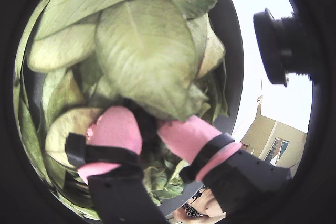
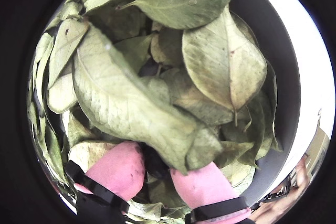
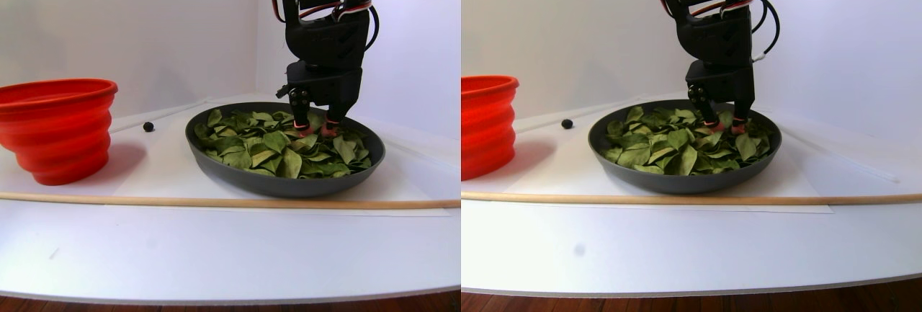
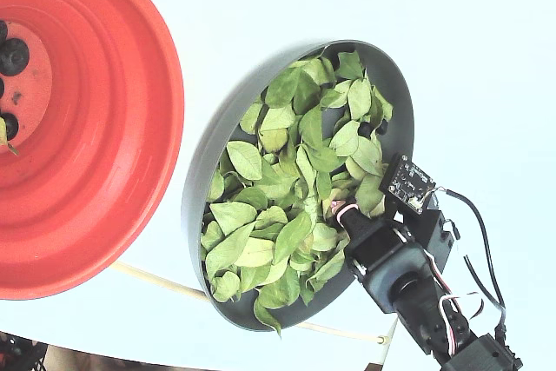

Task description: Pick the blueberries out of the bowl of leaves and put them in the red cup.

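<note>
The black arm's end effector (image 1: 149,129), with its two pink-padded fingertips (image 2: 118,169), is pushed down among the small oval green leaves (image 4: 287,197) on the far side of the shallow dark grey bowl (image 3: 281,184). In both wrist views the pink tips sit close together with something dark wedged in the narrow gap between them, half hidden under a big leaf; I cannot tell whether that is a berry or just shadow, so whether the fingers are clamped on anything is unclear.

The large red-orange ribbed plastic cup (image 4: 130,128) stands on the white table (image 3: 216,247) to the left of the bowl in the stereo pair view, close by but apart from it. In the fixed view a few small dark blueberries (image 4: 13,56) lie on the cup's paler flat bottom. One more dark berry (image 3: 149,127) rests on the table between cup and bowl, nearer the back. A thin wooden rod (image 3: 180,201) lies across the table just in front of both vessels.
</note>
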Robot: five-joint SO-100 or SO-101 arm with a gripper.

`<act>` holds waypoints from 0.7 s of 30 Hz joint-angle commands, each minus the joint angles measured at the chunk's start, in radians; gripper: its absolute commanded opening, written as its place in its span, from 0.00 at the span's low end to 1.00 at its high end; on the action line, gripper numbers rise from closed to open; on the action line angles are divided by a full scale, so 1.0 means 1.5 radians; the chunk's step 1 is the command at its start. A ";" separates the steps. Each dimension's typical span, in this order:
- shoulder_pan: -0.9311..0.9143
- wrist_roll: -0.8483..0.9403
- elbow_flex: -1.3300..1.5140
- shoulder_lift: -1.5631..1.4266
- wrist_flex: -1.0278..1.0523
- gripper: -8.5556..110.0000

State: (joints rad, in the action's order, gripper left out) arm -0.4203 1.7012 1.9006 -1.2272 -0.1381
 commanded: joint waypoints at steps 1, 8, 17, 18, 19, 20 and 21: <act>0.001 0.007 0.008 -0.013 0.003 0.15; 0.000 0.018 0.012 -0.029 0.003 0.13; -0.003 0.030 0.019 -0.058 0.003 0.13; -0.003 0.031 0.019 -0.059 0.003 0.13; -0.003 0.031 0.019 -0.062 0.003 0.13; -0.002 0.031 0.019 -0.065 0.003 0.13; -0.002 0.032 0.020 -0.069 0.003 0.13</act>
State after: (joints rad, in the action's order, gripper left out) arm -0.4157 1.7411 1.9313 -1.2533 -0.1381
